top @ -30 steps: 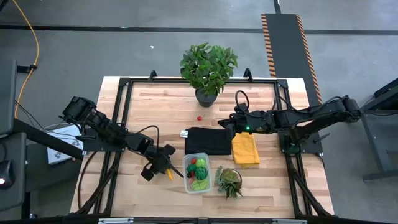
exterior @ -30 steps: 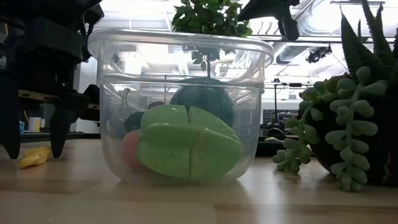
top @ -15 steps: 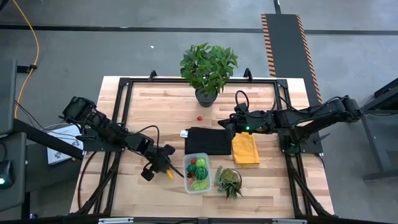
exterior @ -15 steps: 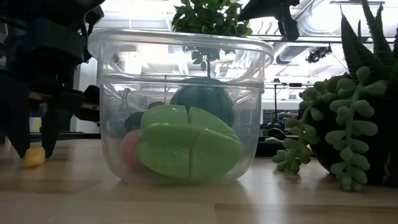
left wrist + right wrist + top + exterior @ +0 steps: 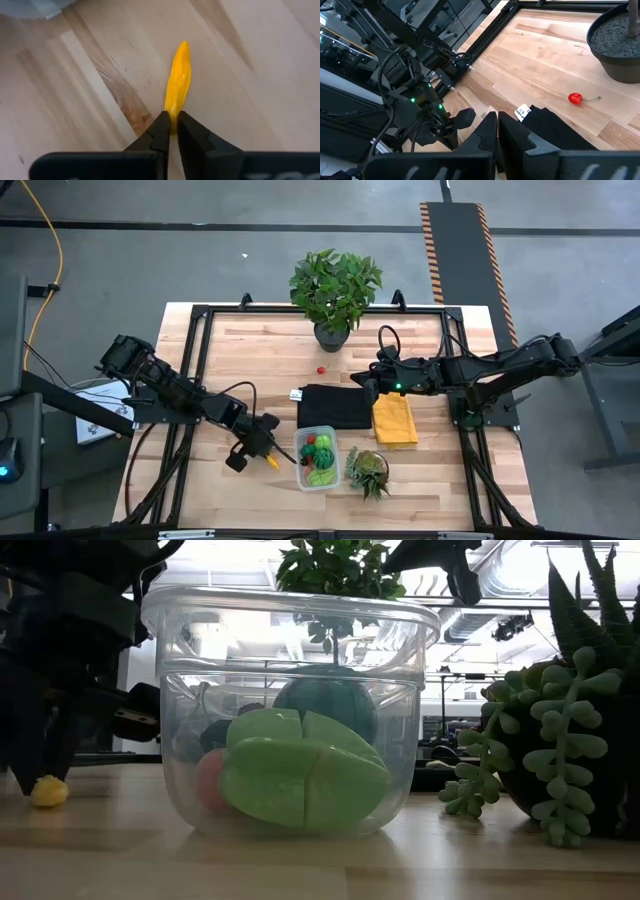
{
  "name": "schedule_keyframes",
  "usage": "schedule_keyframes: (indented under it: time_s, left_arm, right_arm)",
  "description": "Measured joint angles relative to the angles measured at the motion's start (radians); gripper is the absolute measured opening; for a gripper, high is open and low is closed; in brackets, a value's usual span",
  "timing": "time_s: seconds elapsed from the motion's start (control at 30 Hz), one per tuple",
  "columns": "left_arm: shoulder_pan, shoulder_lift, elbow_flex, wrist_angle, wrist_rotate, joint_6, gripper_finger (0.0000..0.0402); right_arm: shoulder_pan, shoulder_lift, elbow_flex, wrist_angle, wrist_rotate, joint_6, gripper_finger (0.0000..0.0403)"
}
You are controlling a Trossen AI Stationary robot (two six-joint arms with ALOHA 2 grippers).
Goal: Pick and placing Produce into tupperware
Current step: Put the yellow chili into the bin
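Your left hand [image 5: 172,131] has just drawn its fingers together on the near end of the yellow-orange carrot stick [image 5: 178,82], which a second ago lay loose between spread fingers. The stick lies flat on the wooden table [image 5: 250,350]; it is pinched but not yet lifted. In the low view its yellow tip [image 5: 47,791] rests on the wood under the dark fingers.

In the high view, the left hand [image 5: 262,450] sits at 9 o'clock from the clear tupperware [image 5: 300,463], just beside its wall. The tupperware already holds green pieces [image 5: 300,780], a dark green round piece [image 5: 330,705] and a reddish piece [image 5: 208,782].

Meaning for the task: the grasp appears complete, so the next step is probably to lift and carry the stick toward 3 o'clock, over the rim. The grip is at the very end of the stick; expect it to swing or slip.

One red cherry [image 5: 320,368] lies loose on the table at 12 o'clock from the black cloth [image 5: 335,408], near the potted plant [image 5: 334,290].

Your right hand [image 5: 497,131] waits above the black cloth, fingers pressed together, holding nothing.
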Motion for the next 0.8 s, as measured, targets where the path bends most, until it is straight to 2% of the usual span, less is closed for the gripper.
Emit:
schedule_keyframes:
  time_s: [0.2,0.43,0.8]
  left_arm:
    - [0.000,0.000,0.000,-0.003,0.049,-0.048,0.0023]
    - [0.000,0.000,0.014,-0.005,0.099,-0.109,0.0007]
    - [0.000,0.000,0.159,-0.121,0.117,-0.120,0.0009]
  right_arm:
    - [0.000,0.000,0.000,0.000,0.000,0.000,0.0006]
    - [0.000,0.000,0.000,0.000,0.000,-0.011,0.0006]
    - [0.000,0.000,0.000,0.000,-0.016,-0.033,0.0006]
